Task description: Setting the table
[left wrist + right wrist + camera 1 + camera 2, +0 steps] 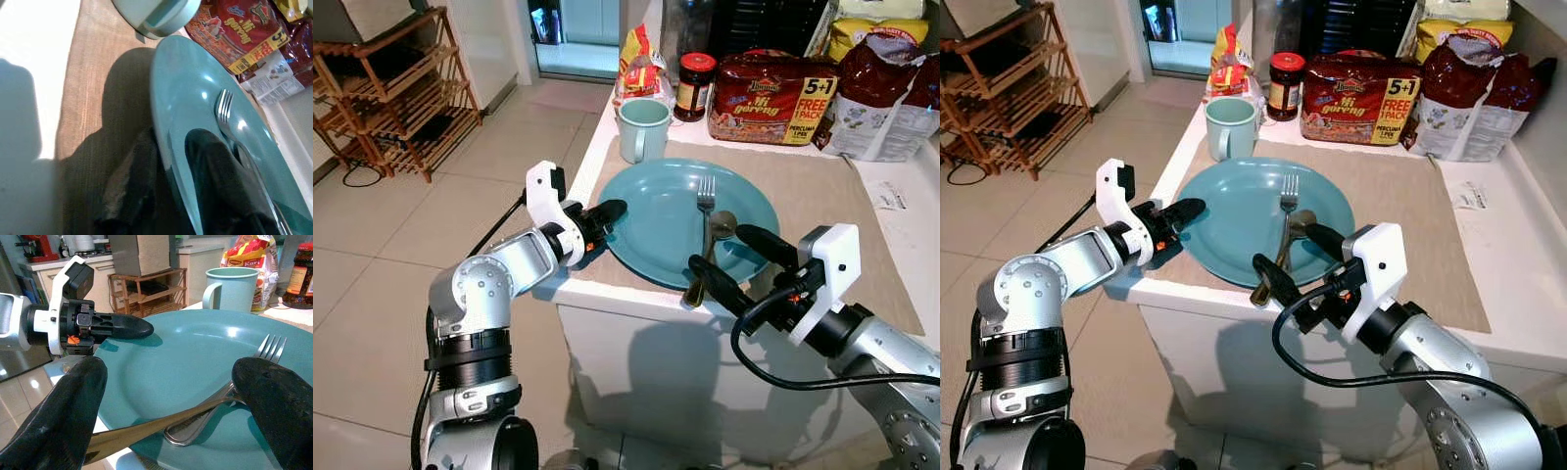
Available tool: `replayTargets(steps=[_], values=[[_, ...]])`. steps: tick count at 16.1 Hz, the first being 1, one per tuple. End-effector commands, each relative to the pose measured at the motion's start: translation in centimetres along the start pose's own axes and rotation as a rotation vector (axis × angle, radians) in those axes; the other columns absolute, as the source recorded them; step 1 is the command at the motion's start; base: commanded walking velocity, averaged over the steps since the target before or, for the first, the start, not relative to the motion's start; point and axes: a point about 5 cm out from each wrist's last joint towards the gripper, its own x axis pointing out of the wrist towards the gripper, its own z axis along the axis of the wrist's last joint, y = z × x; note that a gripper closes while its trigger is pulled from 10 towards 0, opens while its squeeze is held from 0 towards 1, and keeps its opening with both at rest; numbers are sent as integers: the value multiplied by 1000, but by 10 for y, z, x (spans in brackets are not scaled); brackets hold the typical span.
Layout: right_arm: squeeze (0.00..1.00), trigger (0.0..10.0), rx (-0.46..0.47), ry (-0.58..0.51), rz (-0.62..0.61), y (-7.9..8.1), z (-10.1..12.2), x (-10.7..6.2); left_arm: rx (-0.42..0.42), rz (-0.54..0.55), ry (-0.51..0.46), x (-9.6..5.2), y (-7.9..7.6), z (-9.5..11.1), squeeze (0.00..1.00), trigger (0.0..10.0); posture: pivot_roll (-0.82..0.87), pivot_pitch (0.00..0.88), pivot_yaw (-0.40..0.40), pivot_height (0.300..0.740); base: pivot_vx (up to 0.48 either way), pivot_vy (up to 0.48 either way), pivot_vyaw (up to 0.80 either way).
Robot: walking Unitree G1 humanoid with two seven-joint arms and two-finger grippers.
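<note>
Plate's left rim is held raised off the woven mat (822,206) at the near corner of the white surface (901,186); mug (641,128) at plate's 11 o'clock, jar (694,86) and noodle pack (773,97) past 12.

Fork (706,196) and spoon (710,257) lie on the plate, handles running toward 6; spoon handle overhangs the rim.

My left end effector (604,217): clamped on plate rim at 9 o'clock, one finger over the rim, one under (wrist view confirms).

My right end effector (736,262): fingers spread, unloaded, straddling the cutlery handles at abt 5 o'clock; nothing gripped.

Handling, est.: plate rigid, glossy, prob. breakable; edge pinch is slip-prone, so keep it level or cutlery slides.

Cutlery: thin stiff metal, light, slick. Best hold is mid-handle, across the narrow width, near the overhang where a finger can get under.

Fork and spoon overlap; risk of lifting both.
</note>
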Motion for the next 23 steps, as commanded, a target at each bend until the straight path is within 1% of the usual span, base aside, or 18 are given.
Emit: replayTargets(steps=[1, 5, 11, 13, 15, 17, 18, 20, 21, 22, 23], values=[[0, 10000, -21, 4, 3, 1, 2, 1, 1, 1, -14, 2, -4, 5, 0, 0, 10, 8, 37, 740, 0, 0, 0], [0, 10000, -23, 4, 4, 1, 3, 1, -23, 5, -21, 5, -7, 6, 0, 0, 9, 4, 38, 740, 0, 0, 0], [0, 10000, -25, 3, 1, 1, 2, 2, -23, 15, -18, 7, -13, 6, 0, 0, 4, 0, 44, 740, 0, 0, 0], [0, 10000, -27, 3, 0, 1, 1, 2, 10, 72, -62, 10, -13, 12, 0, 0, 2, 0, 44, 740, 0, 0, 0], [0, 10000, -30, 5, -2, 1, 1, 2, 33, 92, -70, 12, -13, 15, 0, 0, 0, 0, 46, 740, 0, 0, 0], [0, 10000, -37, 9, -2, 0, 0, 2, 67, 90, -97, 14, -18, 21, 0, 0, -1, 0, 46, 740, 0, 0, 0], [0, 10000, -39, 7, -5, -1, 0, 3, 128, 87, -101, 15, -23, 24, 0, 0, 0, 0, 45, 740, 0, 0, 0], [0, 10000, -43, 5, -10, -3, 1, 3, 183, 88, -119, 17, -30, 27, 0, 0, 4, 0, 44, 740, 0, 0, 0], [0, 10000, -45, 4, -11, -4, 1, 4, 198, 92, -130, 17, -31, 29, 0, 0, 4, 0, 43, 740, 0, 0, 0], [0, 10000, -47, 1, -13, -4, 2, 4, 251, 112, -148, 17, -32, 32, 0, 0, 5, 0, 42, 740, 0, 0, 0], [0, 10000, -48, -1, -13, -4, 2, 5, 279, 116, -153, 17, -33, 33, 0, 0, 6, 0, 41, 740, 0, 0, 0]])
